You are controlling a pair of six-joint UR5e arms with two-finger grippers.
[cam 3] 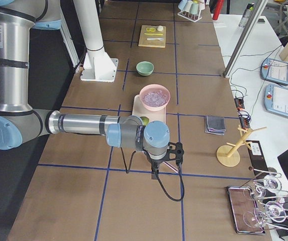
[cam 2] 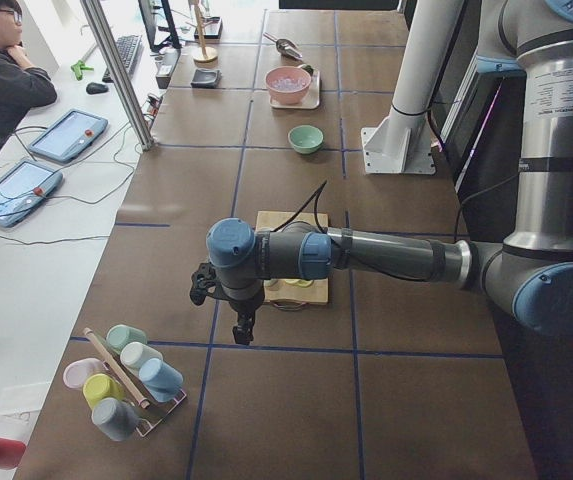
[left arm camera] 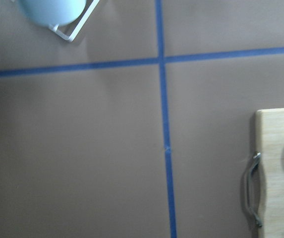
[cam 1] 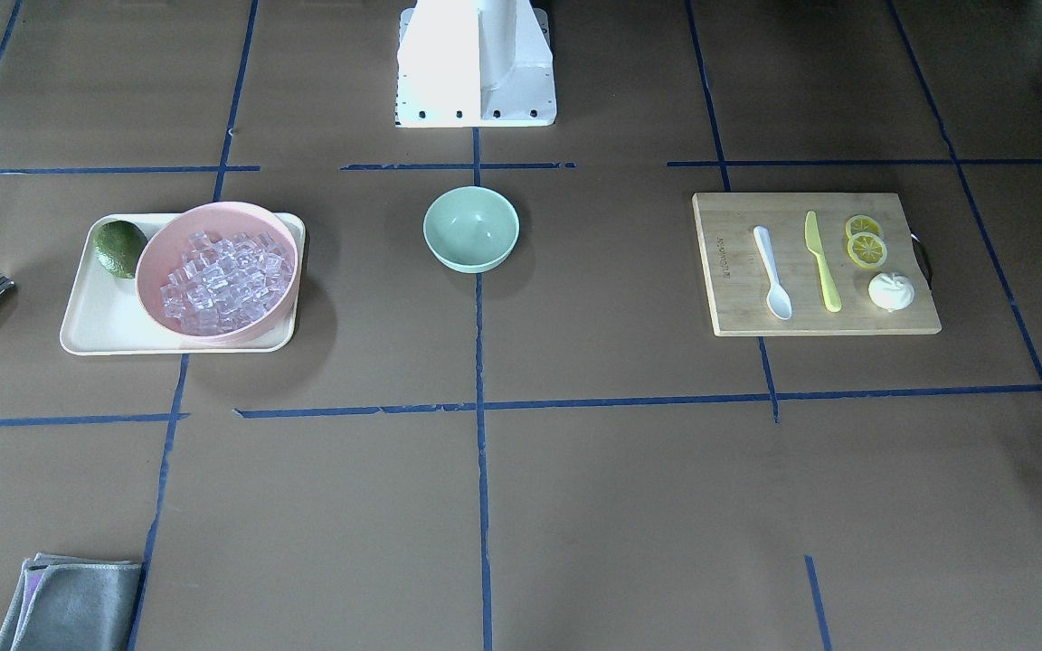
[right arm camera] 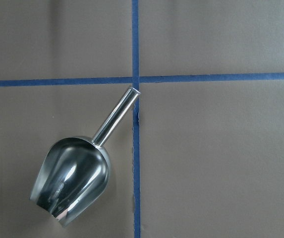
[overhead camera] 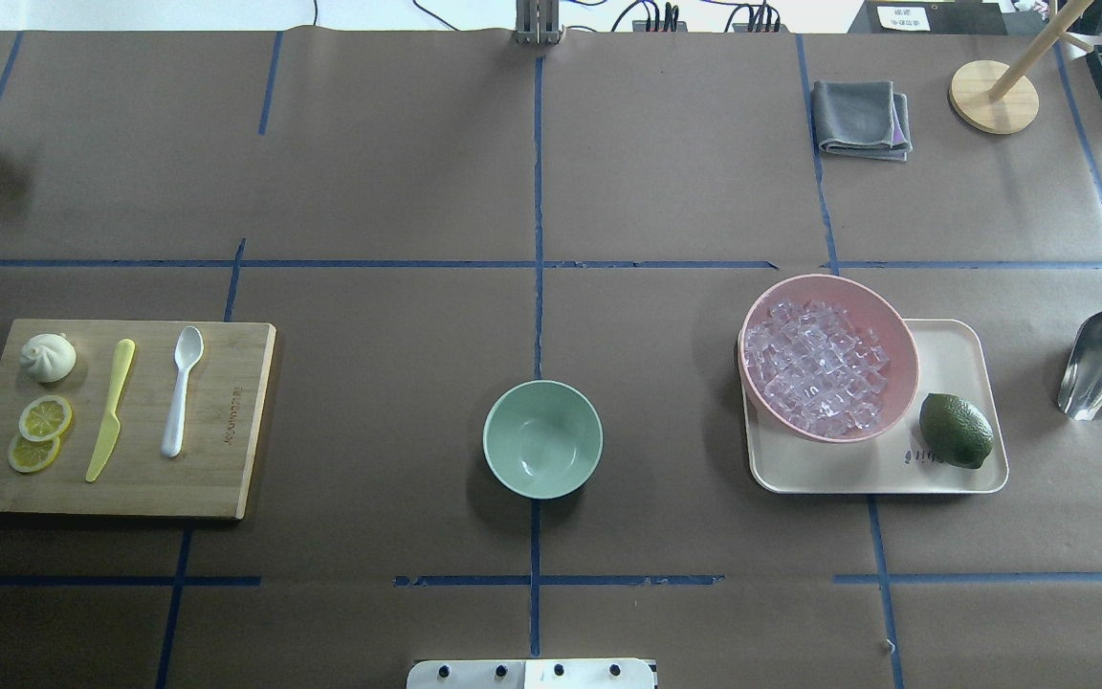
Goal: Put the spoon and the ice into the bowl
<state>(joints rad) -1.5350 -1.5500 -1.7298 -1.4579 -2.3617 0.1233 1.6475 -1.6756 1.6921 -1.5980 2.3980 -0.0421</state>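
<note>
- White plastic spoon [overhead camera: 182,390], slim and long-handled, lies flat on the bamboo cutting board [overhead camera: 226,469]. In the overhead view its long axis runs twelve to six, small oval head at twelve, handle tip at six towards the robot.
- Parallel and just beside it at nine o'clock sits the yellow-green plastic knife [overhead camera: 111,410]. That's the one to steer clear of!
- The small round mint-green bowl [overhead camera: 542,438] stands empty mid-tabletop, and from it the spoon is out at nine o'clock, well apart.
- Clear glassy ice cubes [overhead camera: 814,364] are heaped in the wide pink bowl [overhead camera: 903,378] on the cream tray [overhead camera: 958,349], about two o'clock from the mint bowl. None is across yet.
- The left arm [cam 2: 386,258] hangs over bare tabletop beyond the board's metal-handled end, and its wrist camera catches only that edge of the board [left arm camera: 280,163].
- So in overhead terms the spoon lies at three o'clock from the left arm's jaws, and this looks to be the nearer arm for it.
- The right arm [cam 3: 83,124] hovers above a shiny steel scoop [right arm camera: 72,183], with the ice off at nine o'clock from its jaws. I'd make it the nearer arm for the cubes.
- Both sets of jaws show only in the side views, and both are spread open.
- My call: nothing is started, and the spoon pickup wants the jaws closing nine-to-three across that twelve-to-six handle.
</note>
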